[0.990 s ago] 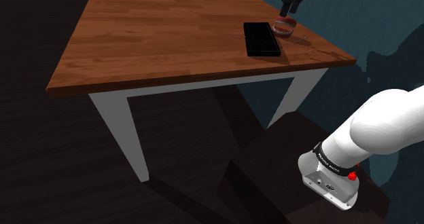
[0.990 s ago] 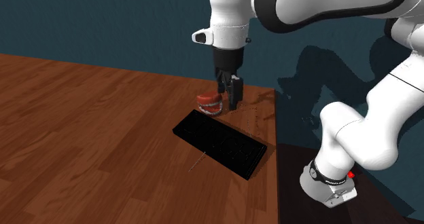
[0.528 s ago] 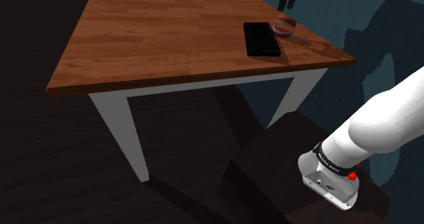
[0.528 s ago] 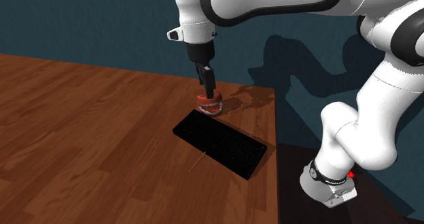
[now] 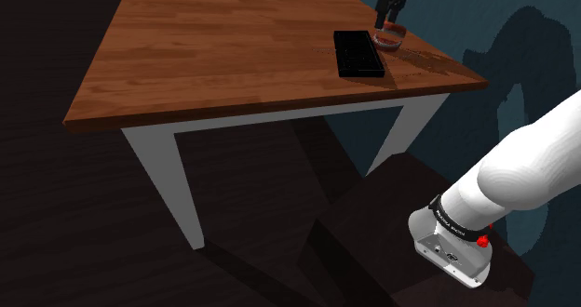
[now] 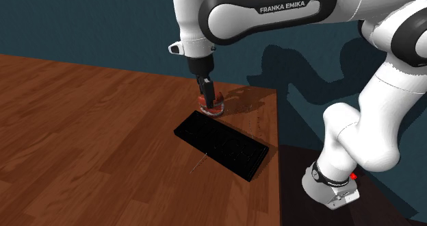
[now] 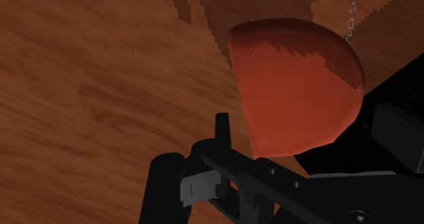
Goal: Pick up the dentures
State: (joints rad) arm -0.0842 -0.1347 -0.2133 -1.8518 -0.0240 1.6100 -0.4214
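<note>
The dentures (image 5: 388, 41) (image 6: 211, 108), red gums with white teeth, rest on the wooden table (image 5: 214, 45) near its corner toward the arm. My black gripper (image 5: 385, 22) (image 6: 208, 96) hangs straight down over them, its tips at their level. In the wrist view the red dome of the dentures (image 7: 292, 87) lies between the two black fingers, which stand apart on either side of it; the gripper (image 7: 311, 119) is open and I see no clasp.
A flat black slab (image 5: 358, 53) (image 6: 220, 144) lies right beside the dentures, toward the table's middle. A thin chain (image 7: 351, 12) trails on the wood close by. The table's edge (image 6: 277, 156) drops off near the arm's base (image 6: 332, 183).
The gripper stood beside the dentures, rose and shifted over them, and has now come down around them. The dentures and the black slab have not moved.
</note>
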